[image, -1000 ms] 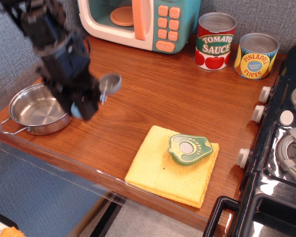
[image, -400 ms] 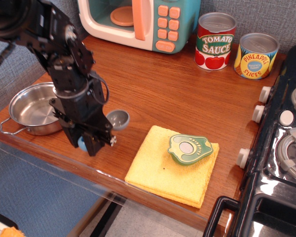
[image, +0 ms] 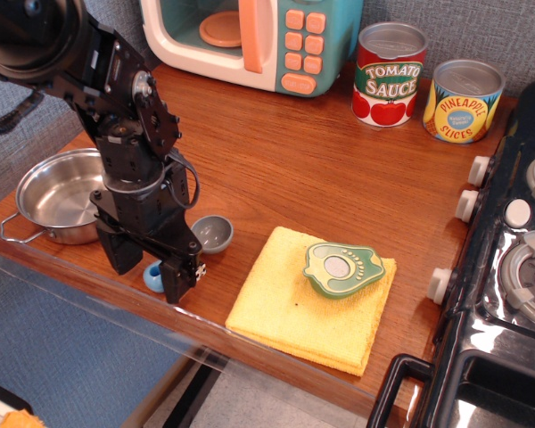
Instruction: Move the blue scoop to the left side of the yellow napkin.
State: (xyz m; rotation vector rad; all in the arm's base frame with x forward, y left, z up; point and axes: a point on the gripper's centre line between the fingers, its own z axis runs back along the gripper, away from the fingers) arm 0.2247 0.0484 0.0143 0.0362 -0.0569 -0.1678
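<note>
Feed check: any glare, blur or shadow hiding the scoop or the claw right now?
Single observation.image view: sharp, evenly lit, no motion blur. Glare only on the steel pot and the stove. The claw and arm cover most of the blue scoop; its grey bowl and a bit of blue handle show. The yellow napkin is clear.

Arm: you have one black arm, entering from the upper left and reaching down toward the front edge of the bench.
Wrist: you see it bent steeply downward, with a cable looped along its right flank.
Claw (image: 152,272): pointed straight down, tips at bench level.
Fingers (image: 180,278): you see two dark fingers standing apart, one either side of a gap.
Grip: your claw is spread, clamping nothing.
</note>
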